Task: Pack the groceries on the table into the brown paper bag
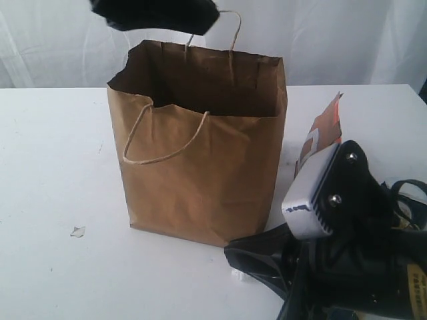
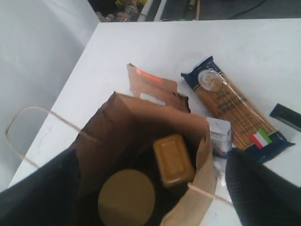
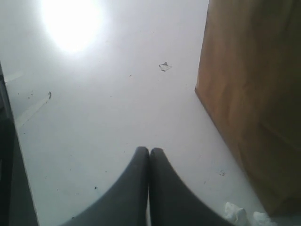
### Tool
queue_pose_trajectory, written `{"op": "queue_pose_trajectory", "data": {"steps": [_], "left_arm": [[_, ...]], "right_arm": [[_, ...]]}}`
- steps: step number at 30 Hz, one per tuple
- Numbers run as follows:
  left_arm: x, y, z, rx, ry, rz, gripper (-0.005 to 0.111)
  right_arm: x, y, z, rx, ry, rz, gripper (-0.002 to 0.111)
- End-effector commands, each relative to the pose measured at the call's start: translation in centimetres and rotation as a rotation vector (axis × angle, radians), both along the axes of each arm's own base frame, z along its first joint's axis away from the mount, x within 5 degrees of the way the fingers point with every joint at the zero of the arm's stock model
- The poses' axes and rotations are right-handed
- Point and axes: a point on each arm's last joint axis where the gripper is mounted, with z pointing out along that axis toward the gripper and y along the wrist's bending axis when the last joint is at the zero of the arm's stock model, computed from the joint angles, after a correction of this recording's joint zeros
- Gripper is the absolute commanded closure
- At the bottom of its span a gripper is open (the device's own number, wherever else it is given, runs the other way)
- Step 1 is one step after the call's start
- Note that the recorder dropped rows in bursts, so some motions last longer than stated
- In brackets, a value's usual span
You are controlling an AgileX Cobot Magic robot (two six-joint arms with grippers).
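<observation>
Right fingers (image 3: 141, 188), pressed together and empty, hover near right over the bench (image 1: 53, 167). One paper scrap (image 1: 78, 231) lies near left. One brown bag (image 1: 200, 173) stands centre, holding one gold-lidded jar (image 2: 126, 197) and one tin (image 2: 173, 159). To its right: one carton (image 2: 219, 136), one pouch (image 1: 320, 130), one spaghetti packet (image 2: 235, 106). Left fingers (image 2: 256, 188), spread and empty, hang above the bag's mouth.

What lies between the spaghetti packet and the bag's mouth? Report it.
Only the small white-blue carton, sitting on the table between the spaghetti packet and the brown paper bag's wall. The bag's mouth is open from above; a gold-lidded jar and a tan block already sit inside.
</observation>
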Motion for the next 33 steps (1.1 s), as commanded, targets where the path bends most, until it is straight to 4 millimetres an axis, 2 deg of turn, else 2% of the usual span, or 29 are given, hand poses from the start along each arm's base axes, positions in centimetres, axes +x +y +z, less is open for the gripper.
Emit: {"op": "queue_pose_trajectory", "data": {"steps": [1, 5, 10, 13, 17, 21, 24, 27, 30, 33], "left_arm": [[-2.5, 3.3, 1.1, 0.069, 0.037, 0.104, 0.030], [-4.5, 5.7, 1.6, 0.127, 0.058, 0.162, 0.052], [-6.9, 8.1, 2.2, 0.174, 0.069, 0.180, 0.090], [-7.6, 9.1, 2.3, 0.201, 0.057, 0.202, 0.107], [-7.8, 11.1, 2.8, 0.186, 0.034, 0.398, 0.107], [-9.2, 13.7, 3.6, 0.116, 0.004, 0.558, 0.107], [-10.3, 15.1, 2.8, 0.077, -0.018, 0.607, 0.107], [-10.5, 16.0, 0.8, 0.040, -0.043, 0.682, 0.107], [-10.3, 16.4, -2.6, -0.001, -0.041, 0.765, 0.107], [-9.8, 16.6, -7.6, 0.000, 0.002, 0.852, 0.107]], "right_arm": [[0.0, -0.1, -0.1, -0.001, -0.003, -0.011, 0.108], [0.0, -0.1, -0.1, -0.001, -0.003, -0.011, 0.108], [0.0, -0.1, -0.1, -0.001, -0.003, -0.011, 0.108], [0.0, -0.1, -0.1, -0.001, -0.003, -0.011, 0.108], [0.1, -0.2, -0.1, -0.001, -0.004, -0.025, 0.108], [0.4, -0.3, -0.1, 0.001, -0.004, -0.069, 0.108], [0.8, -0.5, 0.0, -0.005, -0.020, -0.112, 0.108], [1.1, -0.9, 0.2, 0.000, -0.039, -0.174, 0.108], [1.3, -1.6, 0.9, 0.022, -0.085, -0.233, 0.108], [1.3, -2.6, 1.9, 0.053, -0.147, -0.310, 0.108]]}}
